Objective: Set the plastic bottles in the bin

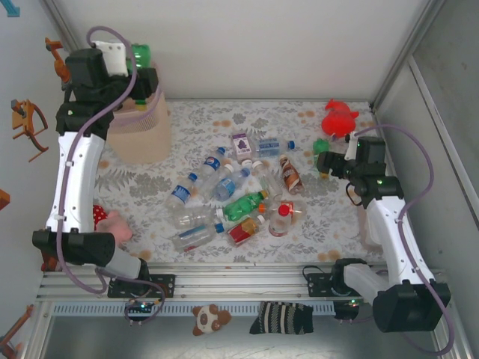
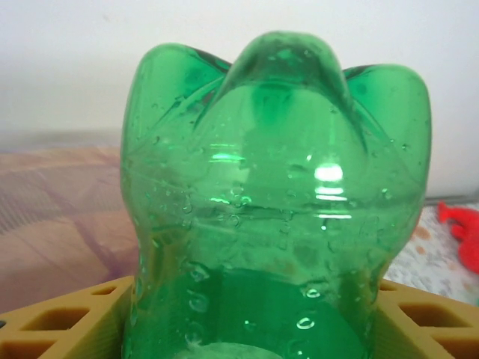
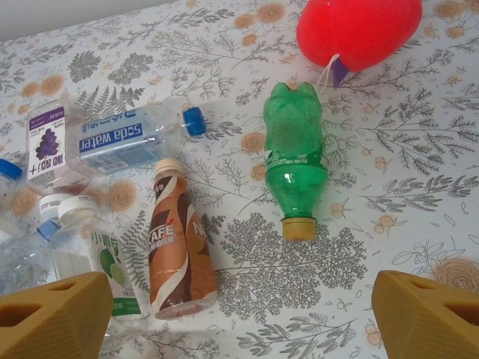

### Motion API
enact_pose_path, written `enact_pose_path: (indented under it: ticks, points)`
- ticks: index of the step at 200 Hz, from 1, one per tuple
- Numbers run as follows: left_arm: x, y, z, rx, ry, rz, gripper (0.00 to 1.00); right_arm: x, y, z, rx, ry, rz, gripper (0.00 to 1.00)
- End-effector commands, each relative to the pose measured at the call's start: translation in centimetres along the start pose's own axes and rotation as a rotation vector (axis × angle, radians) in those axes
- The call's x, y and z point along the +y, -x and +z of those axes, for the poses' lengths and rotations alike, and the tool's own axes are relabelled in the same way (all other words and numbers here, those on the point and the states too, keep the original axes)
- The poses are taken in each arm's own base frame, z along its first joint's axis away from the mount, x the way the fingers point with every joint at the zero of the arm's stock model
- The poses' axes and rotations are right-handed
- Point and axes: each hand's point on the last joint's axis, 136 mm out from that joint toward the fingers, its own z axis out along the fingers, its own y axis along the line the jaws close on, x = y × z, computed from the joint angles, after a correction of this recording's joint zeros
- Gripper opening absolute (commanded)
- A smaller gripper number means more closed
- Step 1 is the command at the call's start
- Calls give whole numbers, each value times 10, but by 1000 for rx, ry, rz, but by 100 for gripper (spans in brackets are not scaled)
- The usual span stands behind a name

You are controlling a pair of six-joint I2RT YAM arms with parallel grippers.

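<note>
As left gripper (image 2: 247, 320) clasps a green bottle (image 2: 273, 187), right gripper (image 3: 239, 314) gapes wide.

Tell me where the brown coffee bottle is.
In the right wrist view the brown coffee bottle lies left of the green bottle and just below the soda water bottle.

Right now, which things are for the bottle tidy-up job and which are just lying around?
For the job: bin, held green bottle, lying green bottle, brown coffee bottle, soda water bottle, bottle pile.
Just lying about: red plush toy, pink plush toy, striped sock, bear toy.
</note>
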Motion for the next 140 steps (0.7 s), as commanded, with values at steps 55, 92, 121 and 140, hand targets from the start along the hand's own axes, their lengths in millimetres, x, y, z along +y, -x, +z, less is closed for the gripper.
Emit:
enact_pose_path:
  ticks: [55,92,121,140]
  points:
    - [87,-9,43,61,146,-20,68,6,10,-10,-26,14,-29,89]
    - [114,-36,78,130,168,-49,67,3,6,-12,-20,-2,-32,89]
    - [123,-70,106,213,160,-80,66,1,3,-14,-25,-11,-30,89]
    - [129,-94,121,266,165,-98,65,-1,0,-15,-22,-20,-28,89]
